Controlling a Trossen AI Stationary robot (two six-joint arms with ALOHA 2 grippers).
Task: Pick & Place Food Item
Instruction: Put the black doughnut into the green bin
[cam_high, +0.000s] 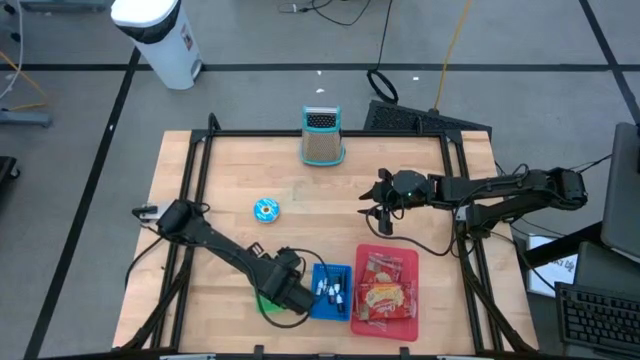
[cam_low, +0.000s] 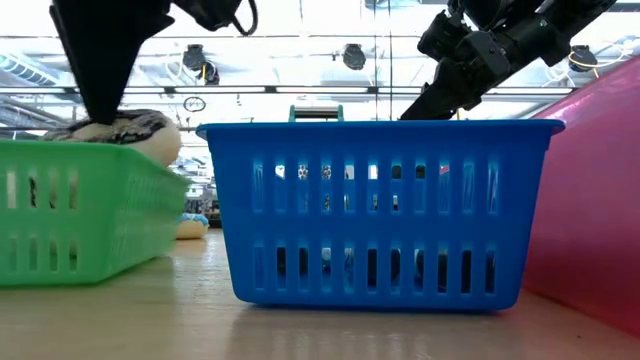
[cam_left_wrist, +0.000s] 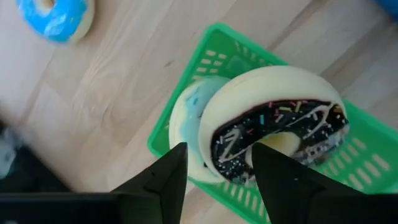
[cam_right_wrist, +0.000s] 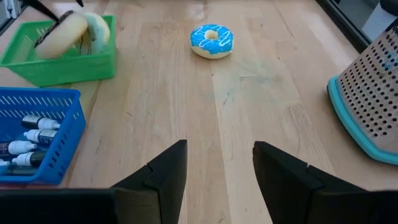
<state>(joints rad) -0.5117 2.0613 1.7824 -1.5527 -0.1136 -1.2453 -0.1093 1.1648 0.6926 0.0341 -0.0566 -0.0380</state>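
- The worktop is seen as pale planked wood inside a black frame.
- A red tray, a slotted blue plastic basket and a slotted green basket are lined up at the near edge.
- A perforated metal grater with a teal rim is stood at the far edge.
- The left claw is held part-open above the green basket, around nothing.
- The right claw is held open, empty, over bare wood.
- A round sprinkled chocolate doughnut is leaned on a pale one inside the green basket.
- A glossy blue-iced doughnut is left lying mid-worktop.
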